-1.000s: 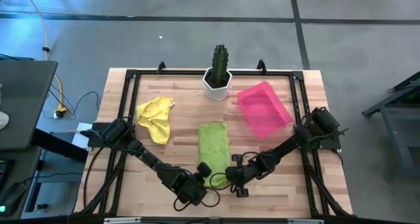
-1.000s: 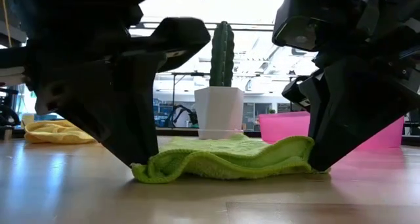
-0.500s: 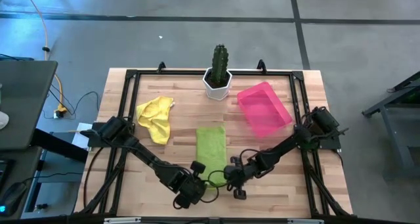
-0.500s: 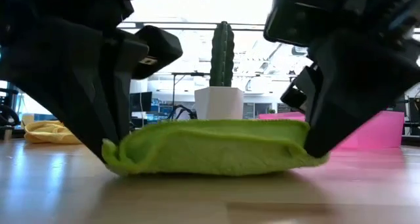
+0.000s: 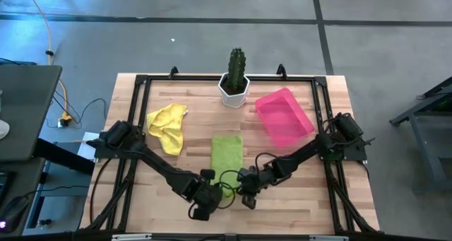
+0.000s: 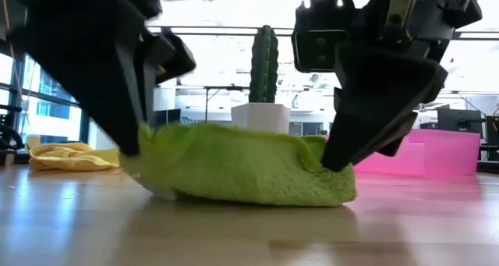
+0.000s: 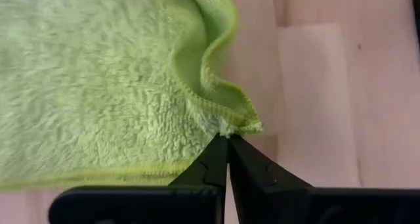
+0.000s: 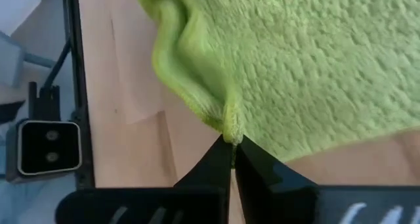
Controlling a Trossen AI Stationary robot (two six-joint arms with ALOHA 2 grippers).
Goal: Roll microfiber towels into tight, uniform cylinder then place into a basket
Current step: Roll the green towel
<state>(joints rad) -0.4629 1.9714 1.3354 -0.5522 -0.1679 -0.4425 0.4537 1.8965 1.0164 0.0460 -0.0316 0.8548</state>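
Green towel (image 5: 226, 155) near corners pinched in clenched left gripper (image 5: 212, 191) and right gripper (image 5: 244, 188), folded edge raised.

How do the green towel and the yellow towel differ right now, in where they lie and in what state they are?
The green towel lies mid-table with its near edge folded up, pinched at its near corners by the left gripper and right gripper; the yellow towel sits untouched toward the table's left side. The green towel is mostly spread flat; the yellow towel is crumpled. Both lie on the table, outside the pink basket.
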